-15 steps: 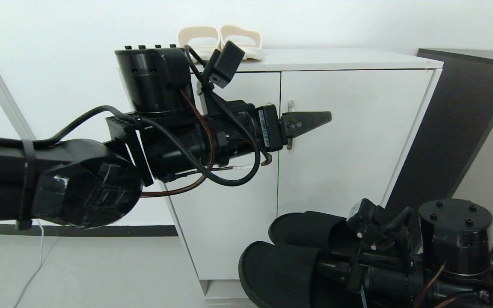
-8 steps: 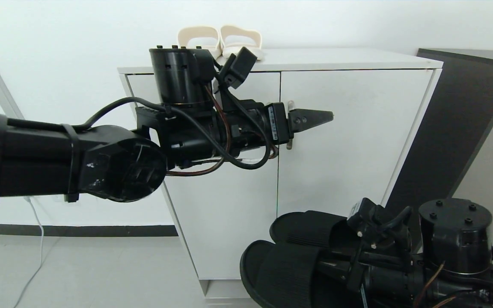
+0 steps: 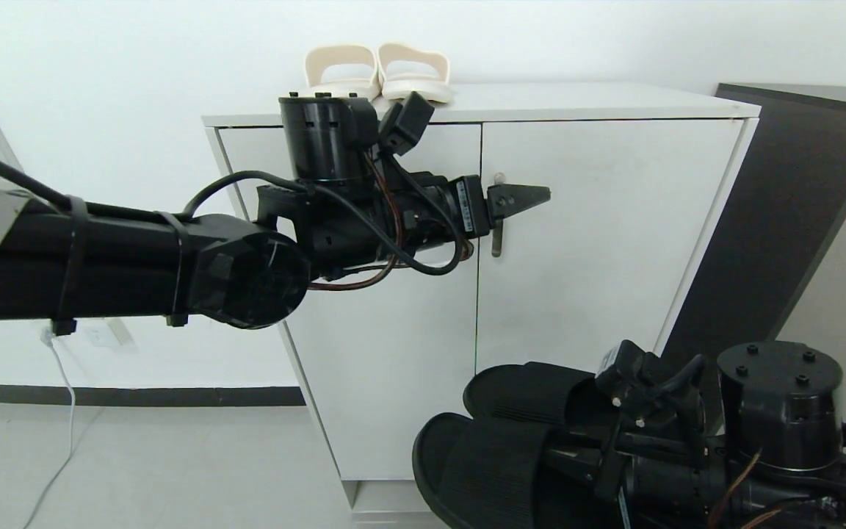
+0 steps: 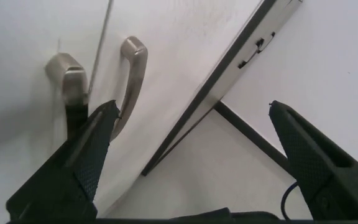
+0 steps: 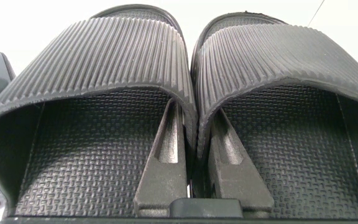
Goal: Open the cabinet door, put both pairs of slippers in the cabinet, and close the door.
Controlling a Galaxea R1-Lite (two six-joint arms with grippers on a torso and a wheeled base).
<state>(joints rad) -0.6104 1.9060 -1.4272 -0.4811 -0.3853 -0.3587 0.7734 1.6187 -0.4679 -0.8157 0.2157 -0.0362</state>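
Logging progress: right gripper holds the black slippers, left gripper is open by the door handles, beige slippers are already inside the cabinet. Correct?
No. The head view shows the beige slippers on top of the cabinet, its doors shut. The rest stands: right gripper holds the black slippers, left gripper open by the handles.

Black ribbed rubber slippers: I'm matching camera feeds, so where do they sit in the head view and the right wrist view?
Head view: black ribbed rubber slippers at the bottom, right of centre, before the white cabinet.
Right wrist view: side by side, straps arching over the soles.
Shared landmark: the right gripper, one finger inside each slipper.
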